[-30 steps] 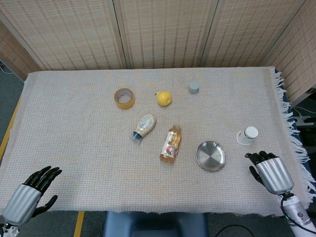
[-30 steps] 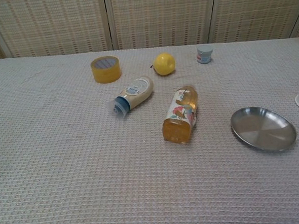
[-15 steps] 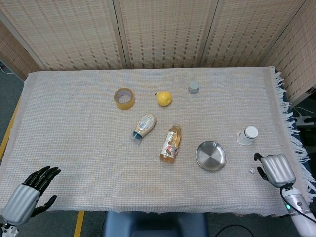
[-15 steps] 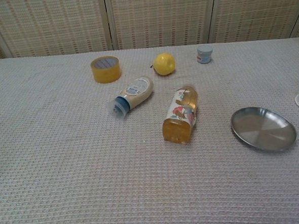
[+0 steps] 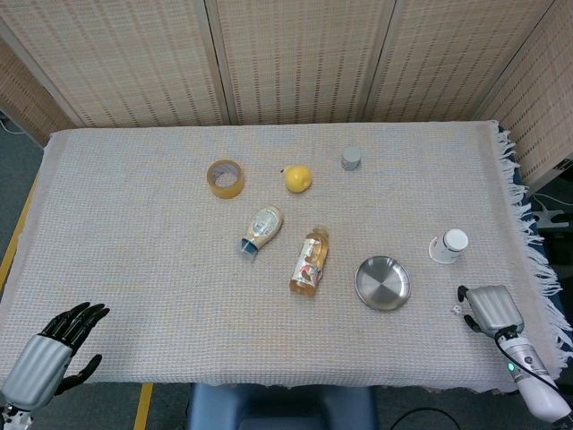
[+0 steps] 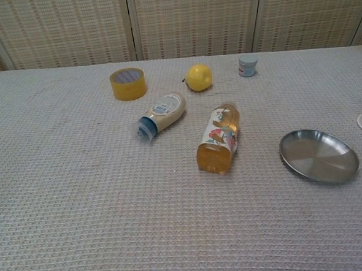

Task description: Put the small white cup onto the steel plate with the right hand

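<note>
Since the small white cup (image 5: 448, 245) stands near the right edge of the table (image 5: 134, 269), untouched and just beside the steel plate (image 5: 383, 283), the step in hand is the reach. The right robot hand (image 5: 488, 307) sits at the near right corner, back to the camera; I cannot tell how its fingers lie. It should rise, spread wide, and close around the cup's wall, not its rim. The left robot hand (image 5: 49, 351) rests spread and holding nothing at the near left corner
</note>
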`<state>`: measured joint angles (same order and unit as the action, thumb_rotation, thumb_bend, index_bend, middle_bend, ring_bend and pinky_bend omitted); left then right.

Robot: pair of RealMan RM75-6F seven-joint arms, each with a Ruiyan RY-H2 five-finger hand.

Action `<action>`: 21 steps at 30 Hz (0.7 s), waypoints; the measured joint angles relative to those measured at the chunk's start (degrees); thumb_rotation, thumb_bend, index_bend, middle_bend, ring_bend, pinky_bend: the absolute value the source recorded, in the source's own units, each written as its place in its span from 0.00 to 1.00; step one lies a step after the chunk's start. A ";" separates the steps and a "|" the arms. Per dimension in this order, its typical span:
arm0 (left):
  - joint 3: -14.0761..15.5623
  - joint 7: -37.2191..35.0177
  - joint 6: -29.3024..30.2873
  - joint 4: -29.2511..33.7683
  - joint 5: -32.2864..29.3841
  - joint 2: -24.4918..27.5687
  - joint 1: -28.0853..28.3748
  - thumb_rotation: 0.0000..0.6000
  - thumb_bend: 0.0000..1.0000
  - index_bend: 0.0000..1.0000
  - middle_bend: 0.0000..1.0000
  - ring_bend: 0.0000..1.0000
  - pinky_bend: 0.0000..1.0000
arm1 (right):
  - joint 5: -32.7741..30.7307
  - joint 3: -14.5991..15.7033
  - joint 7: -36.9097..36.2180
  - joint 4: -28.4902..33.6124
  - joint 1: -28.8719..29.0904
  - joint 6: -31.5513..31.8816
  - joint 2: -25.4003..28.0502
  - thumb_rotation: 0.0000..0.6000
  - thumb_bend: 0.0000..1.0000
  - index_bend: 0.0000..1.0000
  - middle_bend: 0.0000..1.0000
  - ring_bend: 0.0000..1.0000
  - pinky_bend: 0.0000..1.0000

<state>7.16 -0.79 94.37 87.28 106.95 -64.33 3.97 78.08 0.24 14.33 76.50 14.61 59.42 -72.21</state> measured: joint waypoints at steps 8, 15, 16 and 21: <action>-0.04 -0.02 -0.19 0.12 -0.09 0.07 -0.04 1.00 0.33 0.12 0.13 0.11 0.25 | -0.97 0.61 -0.32 -1.72 0.59 -1.86 -1.16 1.00 0.19 0.45 0.81 0.70 0.93; -0.07 0.02 -0.14 0.19 0.03 0.10 -0.10 1.00 0.33 0.12 0.13 0.11 0.25 | -1.39 0.86 -0.30 -2.42 0.83 -2.38 -1.53 1.00 0.19 0.45 0.81 0.70 0.93; -0.07 0.03 -0.13 0.20 0.05 0.11 -0.11 1.00 0.33 0.12 0.13 0.11 0.25 | -1.50 0.85 -0.35 -2.65 0.88 -2.47 -1.65 1.00 0.19 0.45 0.81 0.71 0.93; -0.06 0.05 -0.30 0.23 0.01 0.14 -0.12 1.00 0.33 0.12 0.13 0.11 0.25 | -1.65 0.76 -0.91 -3.77 1.12 -2.70 -2.35 1.00 0.19 0.45 0.81 0.70 0.93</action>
<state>7.10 -0.74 94.07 87.51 106.96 -64.19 3.85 76.43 1.00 13.42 72.73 15.72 56.72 -74.56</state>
